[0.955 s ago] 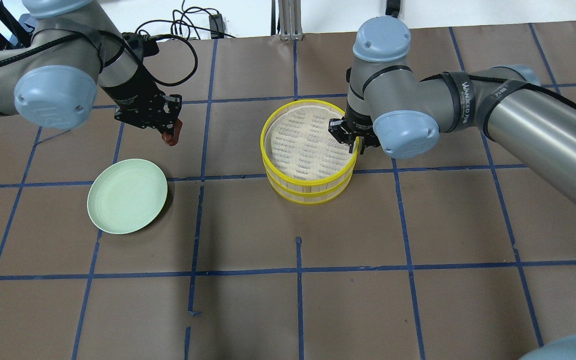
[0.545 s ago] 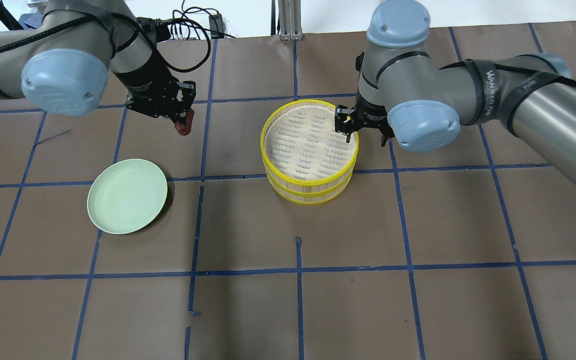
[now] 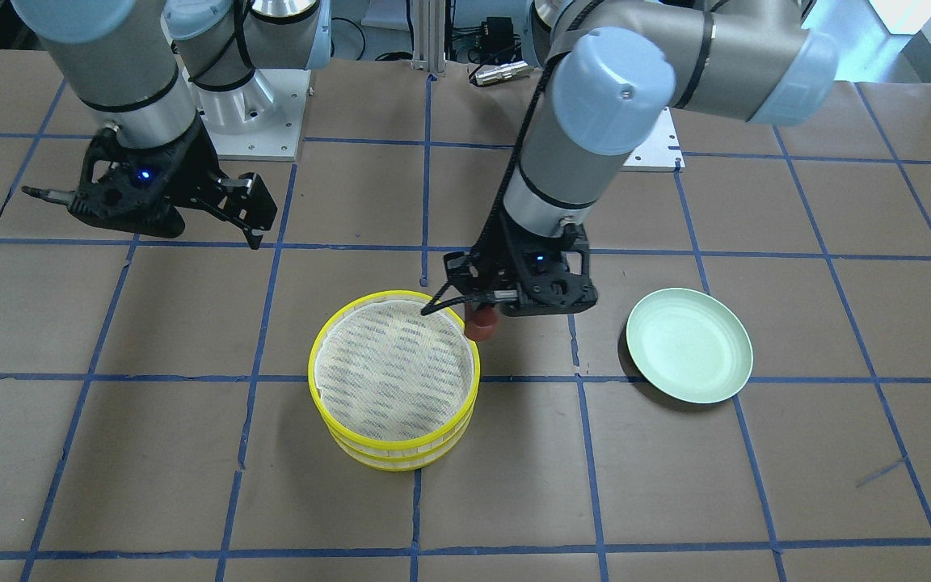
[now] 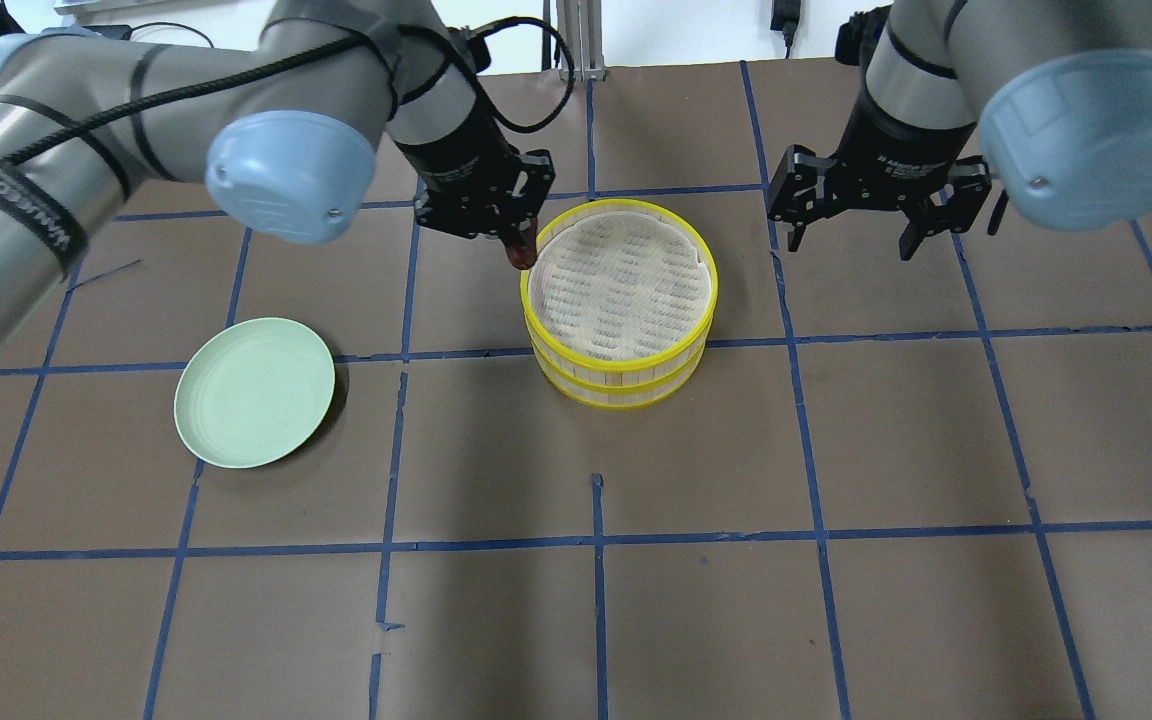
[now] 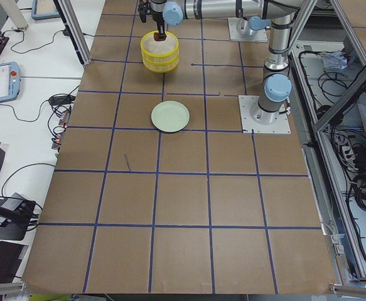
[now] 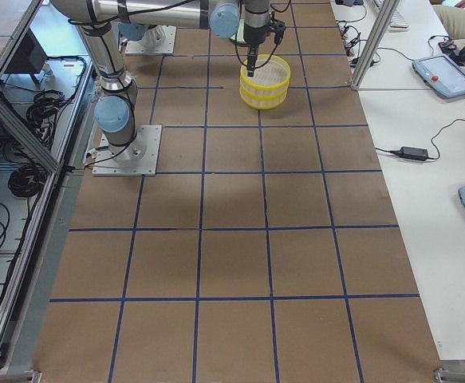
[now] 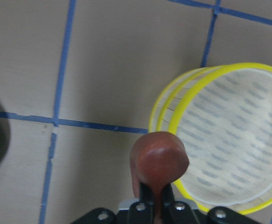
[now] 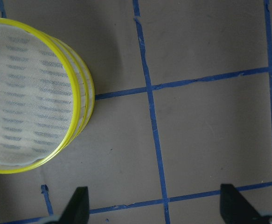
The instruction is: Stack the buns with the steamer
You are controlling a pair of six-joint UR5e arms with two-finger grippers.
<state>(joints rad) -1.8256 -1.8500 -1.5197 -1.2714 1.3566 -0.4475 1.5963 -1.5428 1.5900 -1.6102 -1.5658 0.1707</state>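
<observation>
Two yellow-rimmed steamer trays (image 4: 620, 378) stand stacked at the table's middle, and the top tray's mesh floor is bare. My left gripper (image 4: 515, 241) is shut on the dark reddish-brown bun (image 4: 521, 257) and holds it just above the stack's left rim. The bun (image 7: 159, 161) and the stack's rim (image 7: 173, 122) also show in the left wrist view. In the front view the bun (image 3: 480, 327) hangs beside the stack (image 3: 393, 454). My right gripper (image 4: 851, 245) is open and empty, off to the right of the stack. The white bun is not in view.
An empty pale green plate (image 4: 254, 392) lies on the table to the left of the stack. Brown paper with blue tape lines covers the table. The right wrist view shows the stack's rim (image 8: 76, 88) at its left and bare table beside it.
My left gripper has carried the brown bun to the right, from over the table to the stack's left rim. My right gripper has left the stack's right rim and moved off right.
</observation>
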